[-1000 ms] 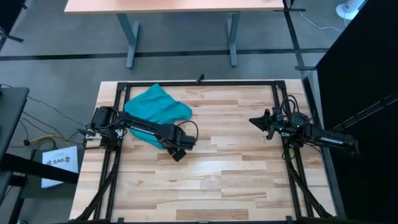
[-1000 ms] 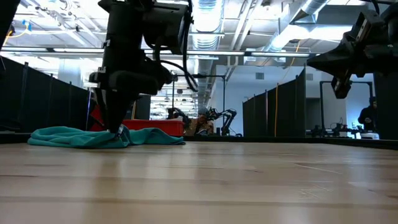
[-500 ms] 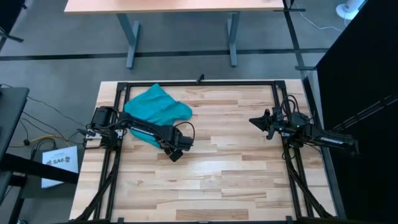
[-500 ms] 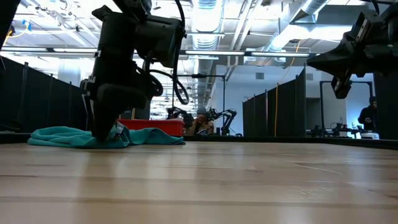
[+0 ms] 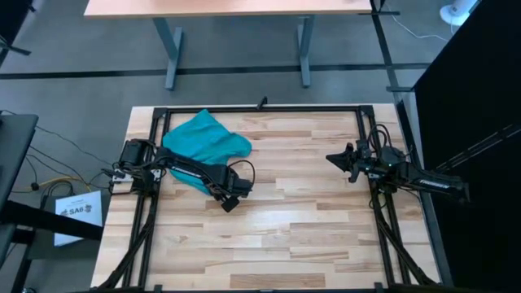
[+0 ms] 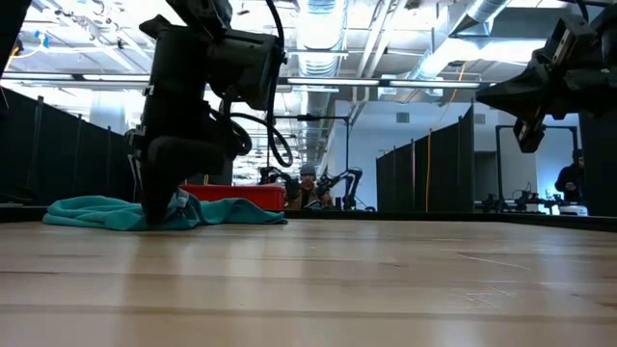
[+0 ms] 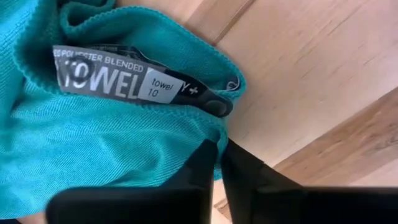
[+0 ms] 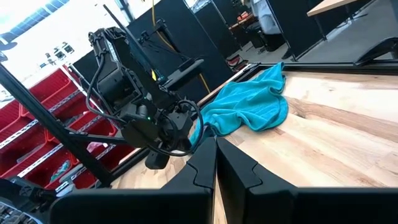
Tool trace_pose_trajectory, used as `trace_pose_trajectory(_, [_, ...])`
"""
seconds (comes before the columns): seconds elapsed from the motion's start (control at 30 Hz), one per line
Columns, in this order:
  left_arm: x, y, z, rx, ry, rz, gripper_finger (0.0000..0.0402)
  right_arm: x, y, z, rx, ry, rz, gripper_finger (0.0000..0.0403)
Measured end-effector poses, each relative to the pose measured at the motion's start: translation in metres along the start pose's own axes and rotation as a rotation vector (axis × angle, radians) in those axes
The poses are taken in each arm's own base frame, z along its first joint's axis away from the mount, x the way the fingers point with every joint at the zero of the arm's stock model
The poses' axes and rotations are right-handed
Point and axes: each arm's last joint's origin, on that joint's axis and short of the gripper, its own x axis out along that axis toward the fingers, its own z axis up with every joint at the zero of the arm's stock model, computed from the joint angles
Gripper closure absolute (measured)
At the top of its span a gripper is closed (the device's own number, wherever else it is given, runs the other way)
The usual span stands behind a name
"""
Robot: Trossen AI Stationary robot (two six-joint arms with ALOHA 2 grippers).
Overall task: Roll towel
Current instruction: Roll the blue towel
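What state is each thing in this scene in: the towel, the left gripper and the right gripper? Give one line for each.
towel: crumpled in a heap on the table's far left part, not rolled, one edge pinched.
left gripper: down at the table, shut on the towel's near edge by its label.
right gripper: shut, empty, raised above the table's right side, away from the towel.

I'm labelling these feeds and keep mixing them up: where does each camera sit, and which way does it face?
High view: overhead, straight down on table, both arms.
Low view: tabletop height, level across; left arm over towel.
Left wrist view: on left arm, close on towel corner and label; left gripper shut on towel.
Right wrist view: on right arm, past shut right gripper toward left arm.
Shared: the towel.
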Motion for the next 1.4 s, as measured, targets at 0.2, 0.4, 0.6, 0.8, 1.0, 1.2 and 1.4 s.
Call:
trace_pose_trajectory(0.2, [-0.034,-0.007,0.005,0.074,-0.062,-0.070,0.0401,0.001,0.003,0.000,0.010,0.005,0.037,0.0403])
trace_pose_trajectory(0.4, [-0.090,0.000,0.006,0.095,-0.179,-0.187,0.0401,0.006,0.015,0.007,0.000,0.016,0.106,0.0403])
trace_pose_trajectory(0.6, [-0.121,0.014,-0.001,0.085,-0.242,-0.260,0.0401,0.026,0.031,0.021,-0.118,0.090,0.098,0.0403])
trace_pose_trajectory(0.8, [-0.128,0.015,-0.010,0.104,-0.237,-0.287,0.0401,0.066,0.036,0.020,-0.350,0.292,0.035,0.0403])
trace_pose_trajectory(1.0, [-0.129,0.011,-0.016,0.108,-0.232,-0.285,0.0401,0.111,0.035,0.022,-0.480,0.411,-0.021,0.0403])
trace_pose_trajectory(1.2, [-0.130,0.008,-0.020,0.119,-0.235,-0.286,0.0402,0.154,0.027,0.025,-0.582,0.562,-0.084,0.0385])
trace_pose_trajectory(1.4, [-0.130,0.005,-0.024,0.131,-0.236,-0.286,0.0401,0.196,0.027,0.021,-0.798,0.702,-0.029,0.0320])
